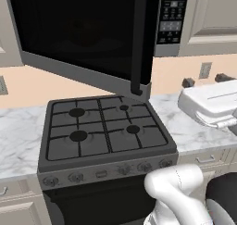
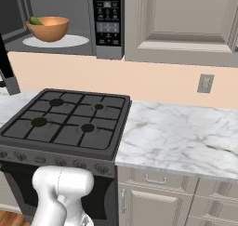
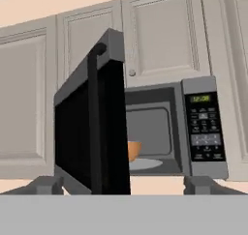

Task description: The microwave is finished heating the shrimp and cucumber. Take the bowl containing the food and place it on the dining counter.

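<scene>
**Bowl on the microwave turntable, door open**

The bowl (image 2: pixel 48 28) sits on the white turntable (image 2: pixel 69 42) inside the open microwave (image 2: pixel 106 20), the cucumber (image 2: pixel 35 21) showing at its left rim. Rigid, smooth and probably slippery, it likely handles best pinched at the rim and kept level. The hand (image 3: pixel 123 184) is released, fingers (image 3: pixel 46 184) spread wide, well apart from the bowl. Below lie the stove (image 2: pixel 65 120) and marble surface (image 2: pixel 181 136); the swung door (image 1: pixel 83 29) narrows access.

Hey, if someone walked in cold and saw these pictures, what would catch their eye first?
Probably the big black microwave door swung wide open above the dark grey gas stove. Next, the round orange-tan bowl on the white turntable plate inside, a dark green cucumber poking over its rim.
</scene>
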You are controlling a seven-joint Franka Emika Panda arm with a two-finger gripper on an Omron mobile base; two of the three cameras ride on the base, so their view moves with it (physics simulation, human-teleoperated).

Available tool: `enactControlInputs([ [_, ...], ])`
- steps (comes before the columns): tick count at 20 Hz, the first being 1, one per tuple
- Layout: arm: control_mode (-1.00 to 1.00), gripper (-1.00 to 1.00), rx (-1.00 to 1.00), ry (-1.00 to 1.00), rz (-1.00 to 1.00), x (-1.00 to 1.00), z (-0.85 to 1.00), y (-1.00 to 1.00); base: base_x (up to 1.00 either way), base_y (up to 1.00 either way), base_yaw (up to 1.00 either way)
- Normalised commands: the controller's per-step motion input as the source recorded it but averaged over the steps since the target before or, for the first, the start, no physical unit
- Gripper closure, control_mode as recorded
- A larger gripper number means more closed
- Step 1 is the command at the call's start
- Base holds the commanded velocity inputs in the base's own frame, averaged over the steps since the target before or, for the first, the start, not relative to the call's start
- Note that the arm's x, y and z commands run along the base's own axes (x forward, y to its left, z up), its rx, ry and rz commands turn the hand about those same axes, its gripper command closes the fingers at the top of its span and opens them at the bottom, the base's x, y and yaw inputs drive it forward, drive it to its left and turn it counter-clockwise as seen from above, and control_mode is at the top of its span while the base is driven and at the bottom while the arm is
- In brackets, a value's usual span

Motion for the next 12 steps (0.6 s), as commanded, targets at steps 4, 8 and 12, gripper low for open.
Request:
enactControlInputs([
  [4,-1.0,-1.0,0.59,0.12,0.2,-0.08,0.0,-1.0,0.0,0.0,0.0],
  [8,-1.0,-1.0,0.61,0.32,0.15,0.38,0.0,-0.99,0.0,0.0,0.0],
  [12,-1.0,-1.0,0.55,0.39,0.06,0.89,0.0,-0.88,0.0,0.0,0.0],
])
